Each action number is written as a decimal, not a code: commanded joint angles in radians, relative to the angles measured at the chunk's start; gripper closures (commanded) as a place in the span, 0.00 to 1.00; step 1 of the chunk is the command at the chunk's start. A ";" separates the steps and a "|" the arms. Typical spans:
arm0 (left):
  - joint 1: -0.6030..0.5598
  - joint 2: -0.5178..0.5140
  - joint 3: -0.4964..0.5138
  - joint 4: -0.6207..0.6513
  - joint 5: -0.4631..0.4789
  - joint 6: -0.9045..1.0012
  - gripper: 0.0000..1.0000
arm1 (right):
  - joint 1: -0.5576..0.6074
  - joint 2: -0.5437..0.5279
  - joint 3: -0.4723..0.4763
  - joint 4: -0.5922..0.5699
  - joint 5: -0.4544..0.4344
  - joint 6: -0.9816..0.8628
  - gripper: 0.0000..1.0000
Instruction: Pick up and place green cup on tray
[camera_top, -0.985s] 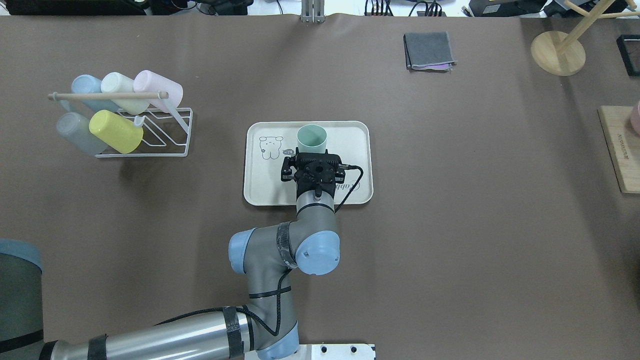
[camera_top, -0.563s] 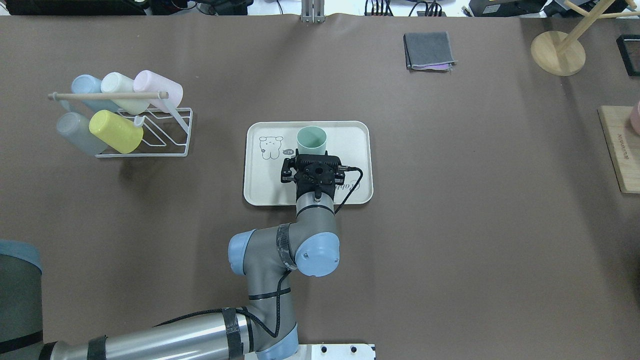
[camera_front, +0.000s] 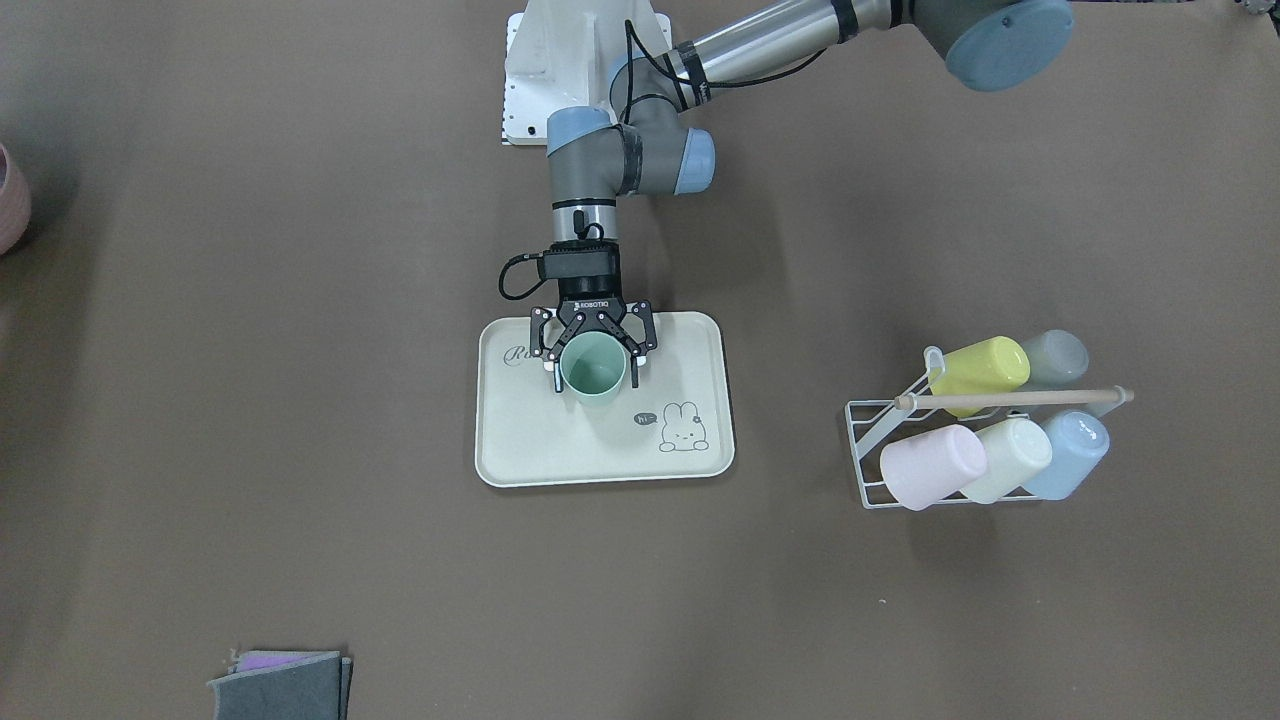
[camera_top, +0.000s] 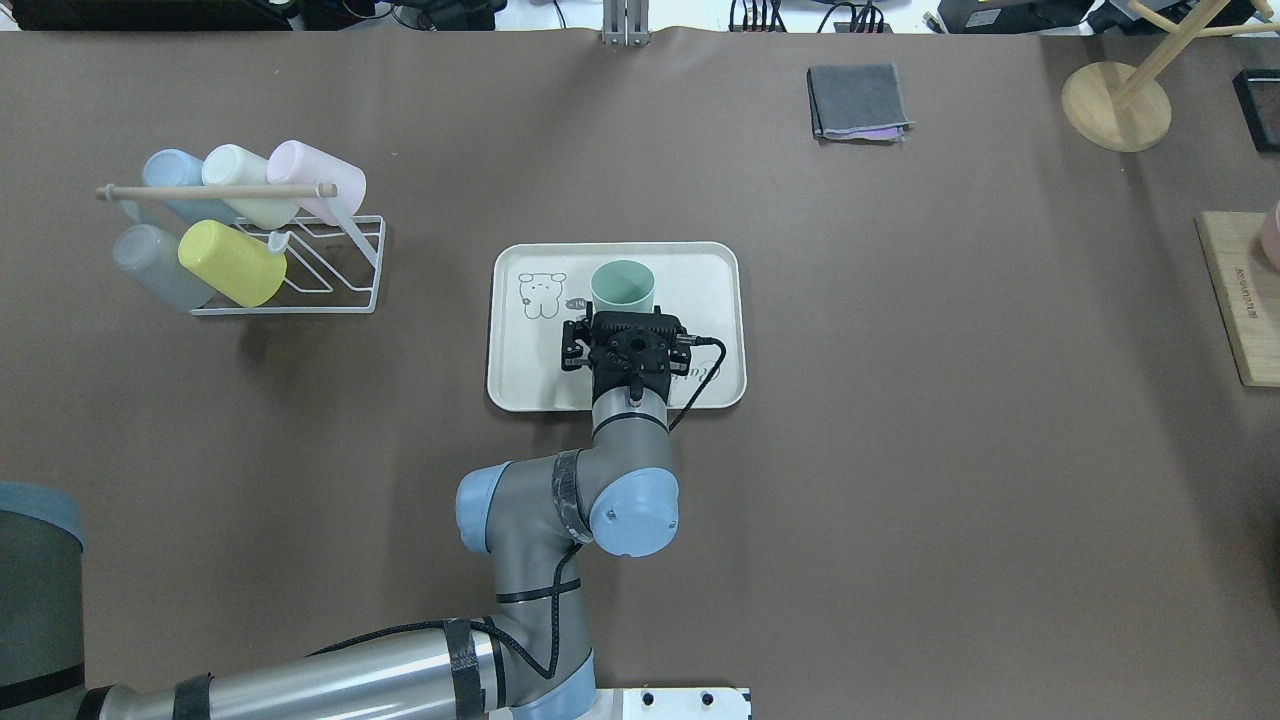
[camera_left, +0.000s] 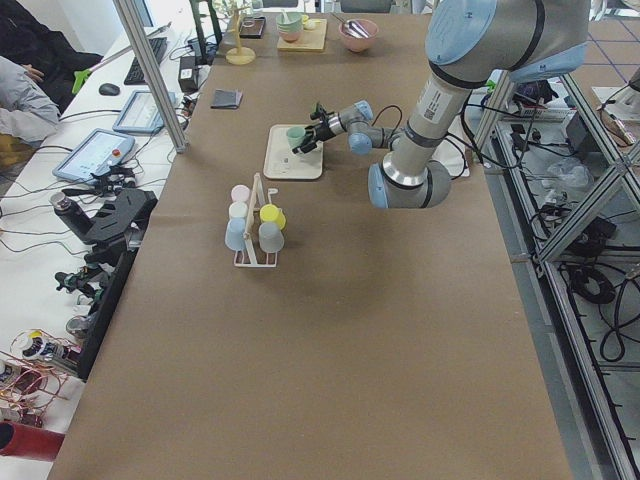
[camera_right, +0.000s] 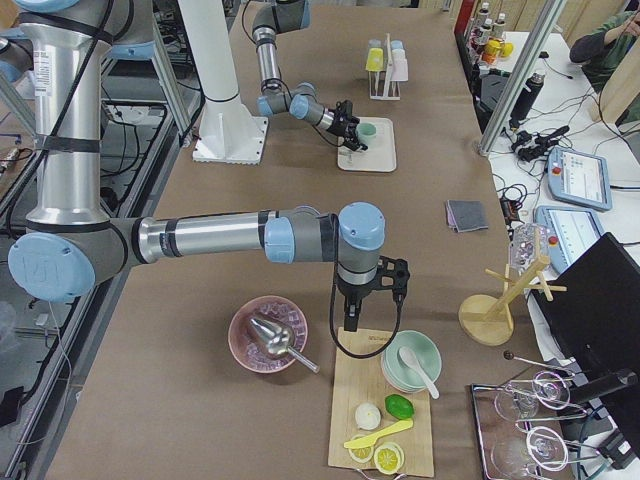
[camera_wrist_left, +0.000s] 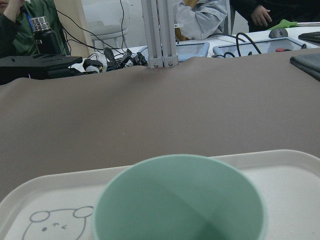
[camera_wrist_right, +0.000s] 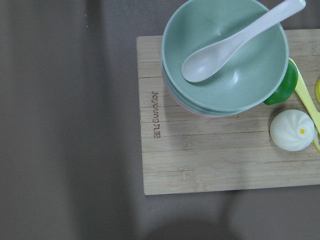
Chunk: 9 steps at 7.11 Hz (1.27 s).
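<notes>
The brown-covered desk (camera_top: 900, 450) carries the flat cream rectangular tray with a bunny drawing (camera_top: 715, 275) near its middle. Seen from overhead, the robot's left arm reaches the tray from 6 o'clock, its wrist slanting down over the tray's near half.

The small sage-green plastic cup (camera_top: 622, 285) stands upright on the tray, mouth up and long axis vertical. It sits in the far half, a little toward 12 o'clock from the tray's centre, with the bunny at its 9 o'clock.

The cup lies at 12 o'clock from the left end effector (camera_front: 593, 382), directly along the line the wrist points. In the front-facing view the two fingers are spread and flank the cup's robot-side half at its 3 and 9 o'clock. They sit just beside the wall, and I cannot tell whether either one is touching it. The left wrist camera shows the cup's rim close and centred, with no finger in sight.

The right end effector (camera_right: 350, 322) hangs well apart over a bamboo board (camera_wrist_right: 200, 150) at the far end of the desk. I cannot tell whether its fingers are parted. The left arm is by far the nearer.

The cup looks delivered. What remains is probably a straight pull-back toward 6 o'clock, since any sideways drift could tip the cup.
</notes>
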 joint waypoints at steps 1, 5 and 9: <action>0.001 0.014 -0.029 -0.002 0.000 0.003 0.01 | 0.002 -0.002 0.000 0.000 0.016 0.000 0.00; -0.005 0.078 -0.181 0.002 -0.013 0.091 0.01 | 0.004 -0.021 0.008 0.000 0.039 -0.002 0.00; -0.086 0.100 -0.412 0.005 -0.224 0.267 0.01 | 0.004 -0.021 0.006 0.000 0.036 -0.005 0.00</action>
